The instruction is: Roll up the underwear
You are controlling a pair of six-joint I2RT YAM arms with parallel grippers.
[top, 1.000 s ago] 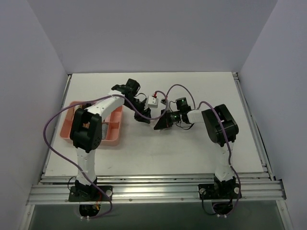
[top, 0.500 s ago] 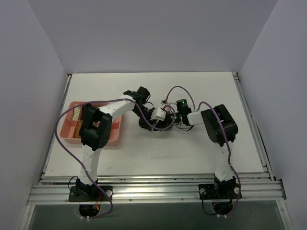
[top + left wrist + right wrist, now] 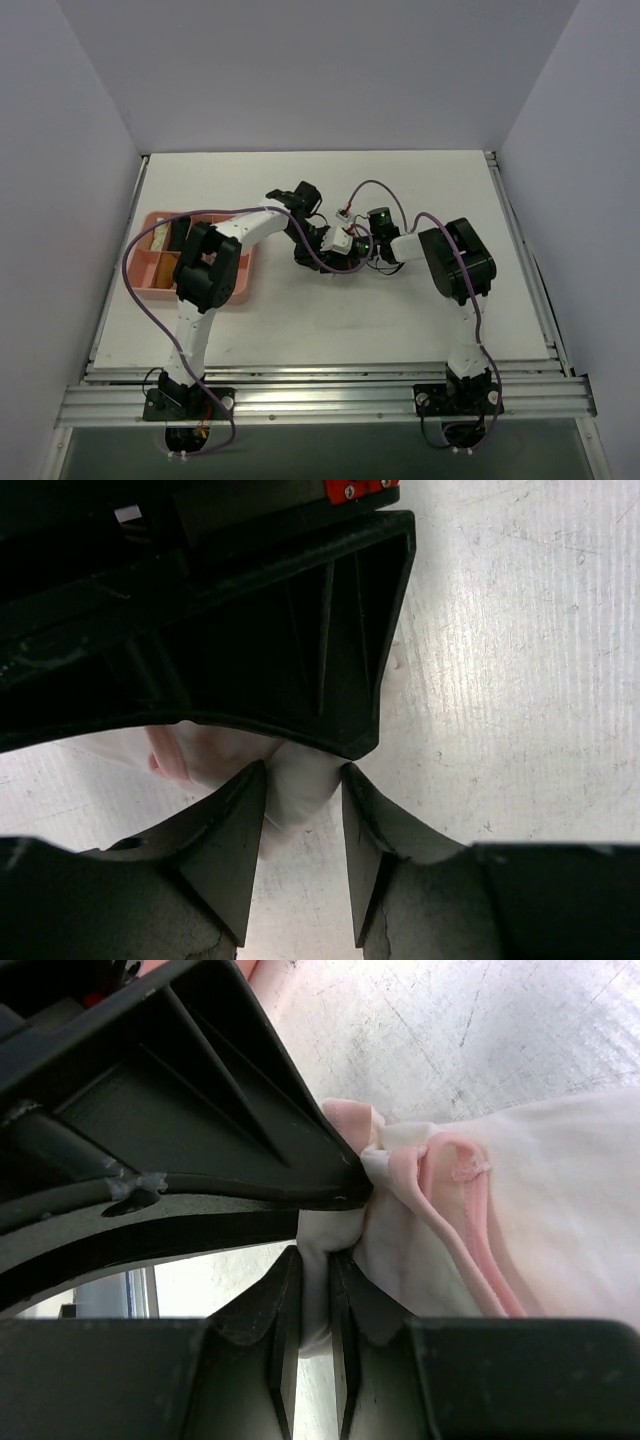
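The underwear [image 3: 500,1230] is white cloth with pink edge trim, bunched on the table. My right gripper [image 3: 315,1270] is shut on a thin fold of it. My left gripper [image 3: 303,780] stands open, its two fingertips on either side of a bulge of the same white cloth [image 3: 295,770], tip to tip with the right gripper's black finger [image 3: 300,650]. In the top view the two grippers meet at mid-table, left gripper [image 3: 325,243] against right gripper [image 3: 352,250], and they hide the garment.
A pink tray [image 3: 150,288] with compartments sits at the left of the table, partly under the left arm, with a dark roll [image 3: 180,232] and a pale roll [image 3: 160,240] in it. Purple cables loop over both arms.
The left arm has come down, bringing its gripper low against the right gripper and the cloth. The right gripper has kept its hold.
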